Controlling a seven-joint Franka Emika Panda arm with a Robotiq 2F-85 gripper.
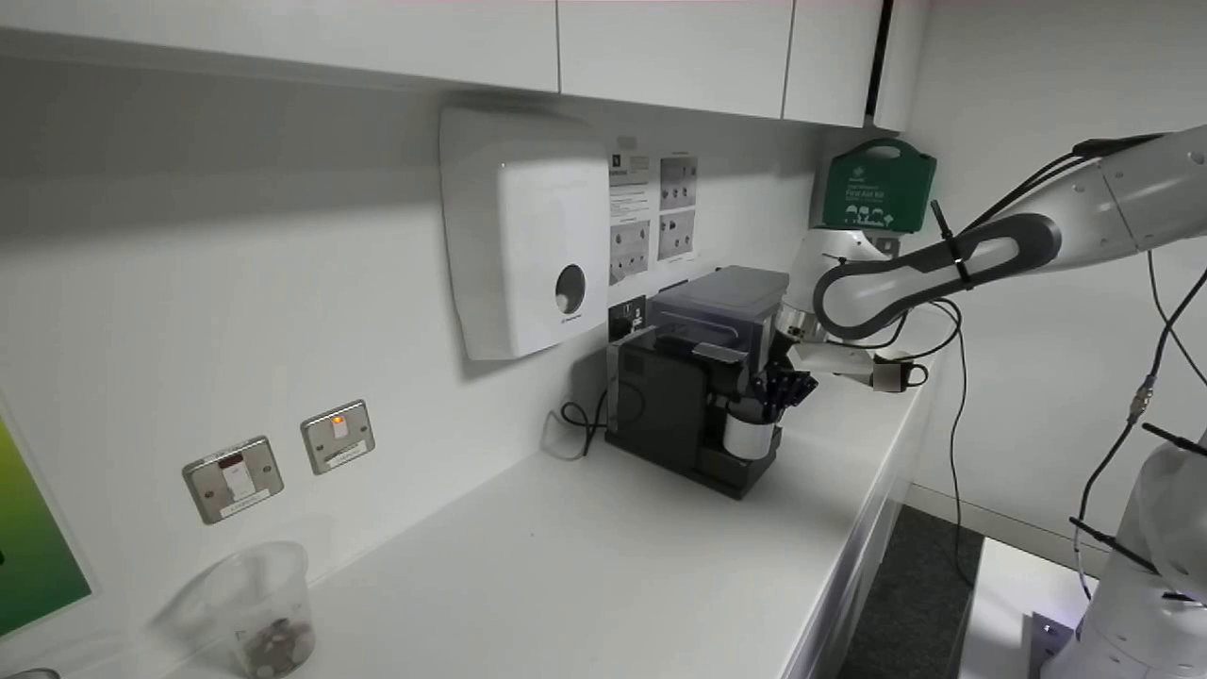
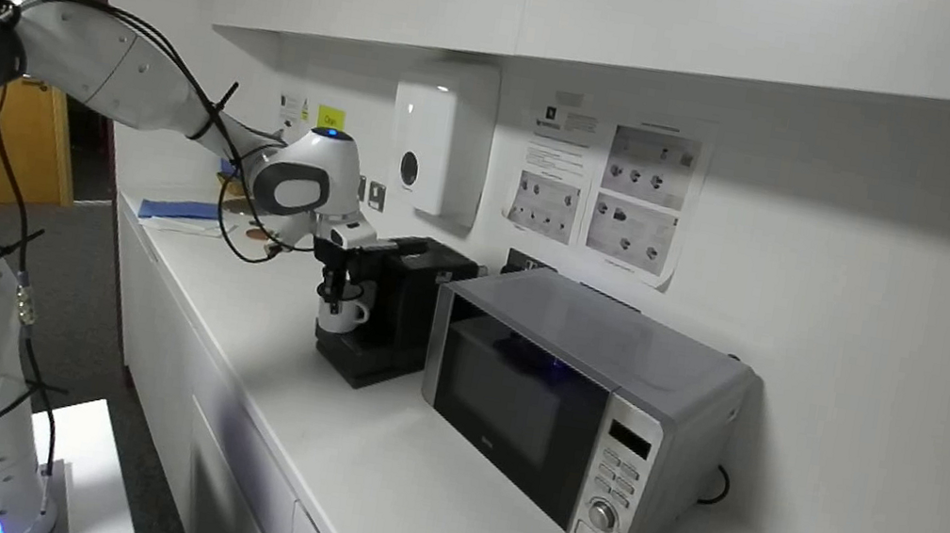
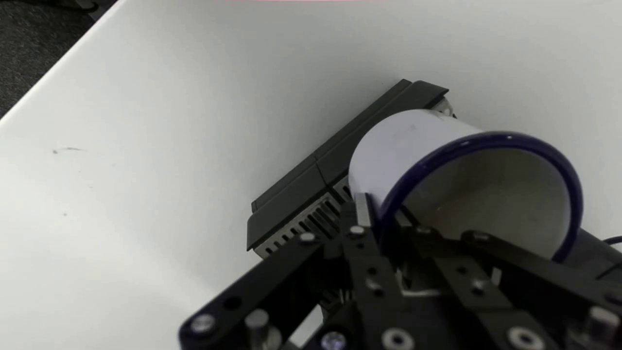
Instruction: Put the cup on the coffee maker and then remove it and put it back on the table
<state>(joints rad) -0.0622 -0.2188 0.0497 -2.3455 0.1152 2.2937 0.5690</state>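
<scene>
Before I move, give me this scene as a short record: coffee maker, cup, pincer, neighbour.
coffee maker: black, standing on the white countertop
cup: white with a dark-blue rim, upright over the drip grille; contact with it hard to tell
pincer: shut on the cup's rim
neighbour: grey microwave beside the coffee maker

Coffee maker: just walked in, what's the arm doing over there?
The Panda arm has its gripper shut on the wall of the white cup, by its blue rim. The cup is upright at the front recess of the coffee maker, apparently resting on the drip grille. It isn't back on the white countertop yet; can't tell from this moment whether it's about to be released or lifted away.
</scene>
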